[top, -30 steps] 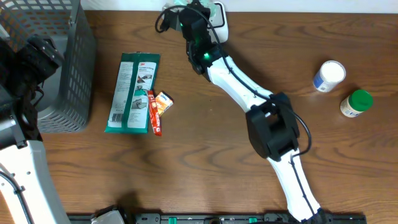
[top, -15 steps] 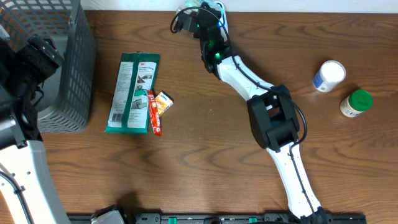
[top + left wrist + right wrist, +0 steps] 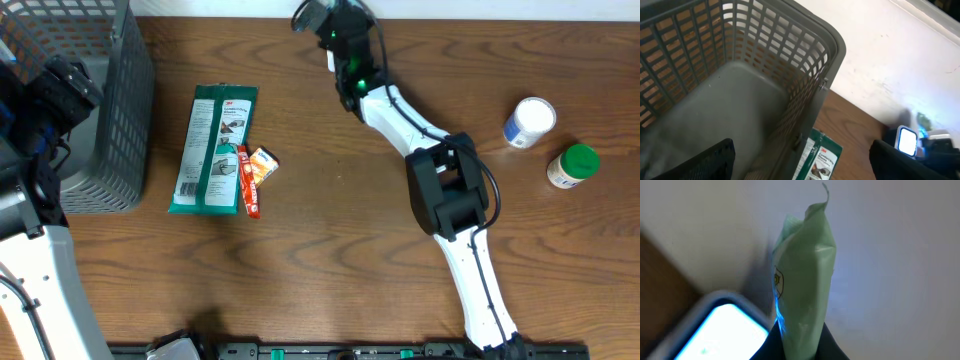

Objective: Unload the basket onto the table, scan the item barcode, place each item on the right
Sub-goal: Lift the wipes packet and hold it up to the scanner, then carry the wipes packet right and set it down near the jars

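Up at the far edge of the bench, the right hand is clenched on a pale green pouch; the wrist camera shows the dark fingers pinching the pouch's lower end, so the item sits right in the grip and sticks straight out beyond the fingertips; its long axis runs up that frame, in line with the fingers, and the crimped, pointed end faces away from the hand, leaning a touch to the right; a small printed mark shows on the pouch's left edge, and a blue glow lies along that edge lower down; just beside it, low and left, shines the scanner with its lit window; from overhead the pouch itself cannot be made out. Over on the other side, the left hand is released, jaws wide apart, hanging above the grey basket; a flat green pack and a small orange packet lie touching on the wood beside the basket; a white bottle and a green-capped bottle stand close together on the right.
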You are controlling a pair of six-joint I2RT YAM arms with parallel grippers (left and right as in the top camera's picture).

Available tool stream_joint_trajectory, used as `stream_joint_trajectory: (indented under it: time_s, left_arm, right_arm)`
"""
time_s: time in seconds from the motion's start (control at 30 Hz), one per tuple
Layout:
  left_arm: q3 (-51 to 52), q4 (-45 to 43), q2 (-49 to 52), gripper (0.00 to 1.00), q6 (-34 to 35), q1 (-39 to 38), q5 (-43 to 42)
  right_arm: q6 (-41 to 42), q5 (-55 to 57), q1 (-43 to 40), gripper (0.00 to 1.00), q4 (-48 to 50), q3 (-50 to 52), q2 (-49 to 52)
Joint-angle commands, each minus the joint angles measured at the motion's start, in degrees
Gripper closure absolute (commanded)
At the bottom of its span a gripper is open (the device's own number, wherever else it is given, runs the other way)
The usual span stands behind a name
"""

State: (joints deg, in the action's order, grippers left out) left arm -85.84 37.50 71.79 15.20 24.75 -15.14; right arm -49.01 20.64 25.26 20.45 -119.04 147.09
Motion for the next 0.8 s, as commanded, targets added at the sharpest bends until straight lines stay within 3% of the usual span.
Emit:
stream_joint_trajectory:
  time_s: [0.0, 0.13, 0.27, 0.37, 0.6, 0.77]
  left_arm:
    - [0.0, 0.0, -0.2, 0.14, -0.1, 0.2, -0.7]
    - [0.0, 0.0, -0.2, 0.14, -0.1, 0.2, -0.7]
    - [0.0, 0.0, -0.2, 0.14, -0.1, 0.2, -0.7]
    - [0.0, 0.0, -0.2, 0.14, -0.1, 0.2, -0.7]
    - [0.0, 0.0, -0.2, 0.14, -0.1, 0.2, -0.7]
    - [0.0, 0.0, -0.2, 0.14, -0.1, 0.2, -0.7]
  right_arm:
    - [5.3, 3.1, -0.4, 0.99, 1.5, -0.5, -2.4]
    - [13.3, 3.1, 0.6, 0.99, -6.0, -0.5, -10.4]
    - [27.1, 2.0, 0.4, 0.99, -28.6, -0.5, -22.7]
    - [33.1, -2.8, -0.8, 0.99, -46.0, -0.5, -30.3]
    - [34.2, -19.9, -7.6, 0.99, -83.5, -0.5, -40.5]
    - [34.2, -26.6, -13.9, 0.99, -101.6, 0.4, -40.7]
